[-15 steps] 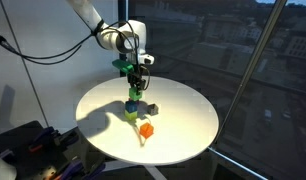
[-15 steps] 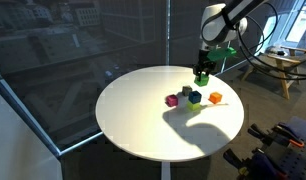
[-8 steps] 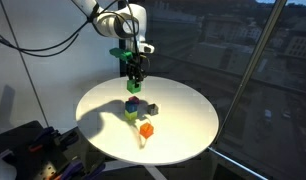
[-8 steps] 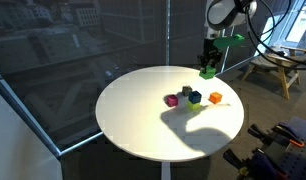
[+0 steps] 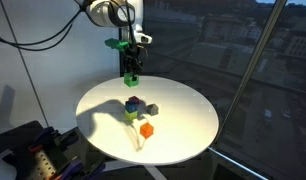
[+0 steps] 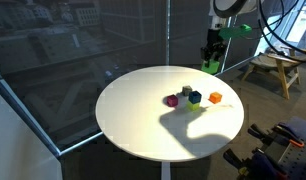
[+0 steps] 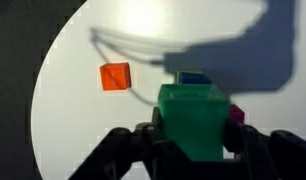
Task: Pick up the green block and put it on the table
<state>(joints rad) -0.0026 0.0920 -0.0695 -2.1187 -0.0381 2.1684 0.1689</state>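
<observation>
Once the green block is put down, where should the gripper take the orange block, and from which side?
Grip the orange block by two opposite side faces, coming straight down from above. It is a small cube lying flat on the table, apart from the other blocks, so there should be room on both sides.

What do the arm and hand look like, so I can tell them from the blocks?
The arm is white, with rounded segments and a dark band at a joint. A green bracket sits at the wrist. The hand is black; its fingers look dark and angular in the wrist view. A thin black cable trails to the arm.
</observation>
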